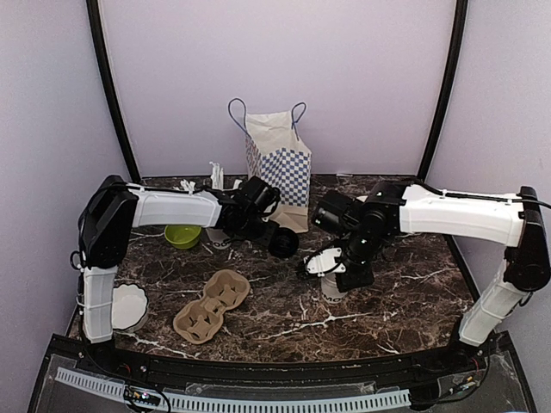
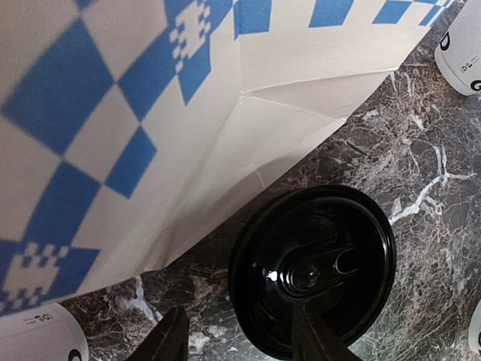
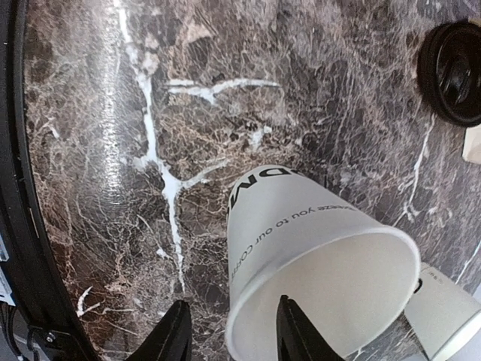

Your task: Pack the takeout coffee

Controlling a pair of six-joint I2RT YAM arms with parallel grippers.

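We count one black lid (image 2: 312, 259) lying on the marble table (image 1: 405, 292), right at the foot of the single blue-checked paper bag (image 1: 280, 159), whose lower corner hangs just beside the lid. The left gripper (image 2: 240, 316) stands with its jaws apart. One finger overlaps the lid's near rim and the other is over bare marble to the side, so nothing is clamped.

In the right wrist view we see one white paper cup (image 3: 301, 241), lettered in black, with its mouth uncovered. The right gripper (image 3: 233, 304) also has its jaws apart. They straddle the cup's near wall, one finger outside and one across the opening, with a gap showing. A second white piece shows at the lower right edge of that view, and we cannot tell what it is.

The left wrist view catches three other white cups (image 2: 460, 45) cut off by its edges.

Nearer the front lies one brown pulp cup carrier (image 1: 212, 304), well apart from both grippers. One green bowl (image 1: 182, 235) sits under the left arm.
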